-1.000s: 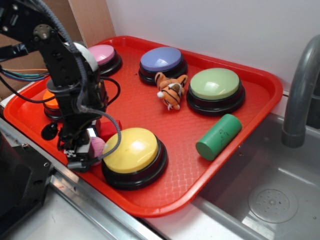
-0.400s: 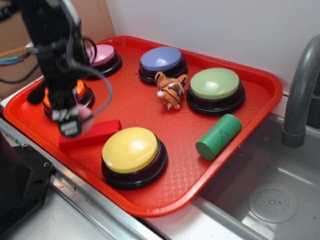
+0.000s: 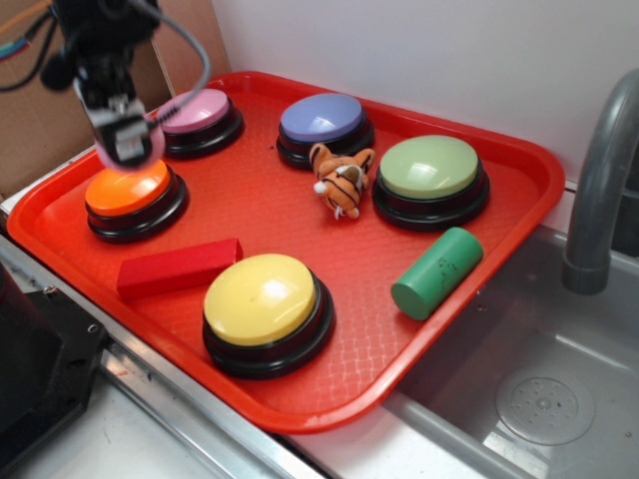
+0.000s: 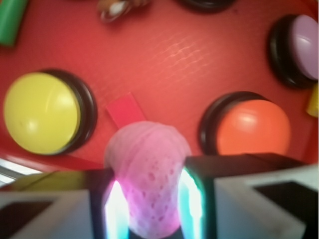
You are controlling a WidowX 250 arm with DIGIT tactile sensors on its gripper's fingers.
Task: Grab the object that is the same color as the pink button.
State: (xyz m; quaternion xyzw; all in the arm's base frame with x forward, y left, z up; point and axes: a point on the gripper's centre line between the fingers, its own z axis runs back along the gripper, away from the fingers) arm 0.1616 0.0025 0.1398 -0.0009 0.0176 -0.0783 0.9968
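A red tray (image 3: 519, 190) with a fine waffle texture rests on a metal surface (image 3: 180, 429), with a steel sink (image 3: 539, 389) and a grey faucet (image 3: 599, 180) far off to the claw's side, a white wall behind and brown cardboard (image 3: 30, 120) close by the arm.

The claw (image 3: 122, 140) hangs raised over the tray's corner, just above the orange button (image 3: 128, 192), and it is clamped on the pink ball (image 4: 147, 174). In the wrist view the ball fills the gap between the two fingers (image 4: 102, 199), touching both; it is pale pink, round and dimpled like a golf ball, lit brightly at its sides. In the exterior view it is only a blurred pink patch at the claw's tip.

The pink button (image 3: 196, 112), pale domed top on a black base, sits just beyond the claw. Below the claw lie a red block (image 3: 180, 266) and a yellow button (image 3: 265, 301). Farther away are a purple-blue button (image 3: 322, 122), a green button (image 3: 429, 172), a toy tiger (image 3: 341, 182) and a green cylinder (image 3: 437, 271).
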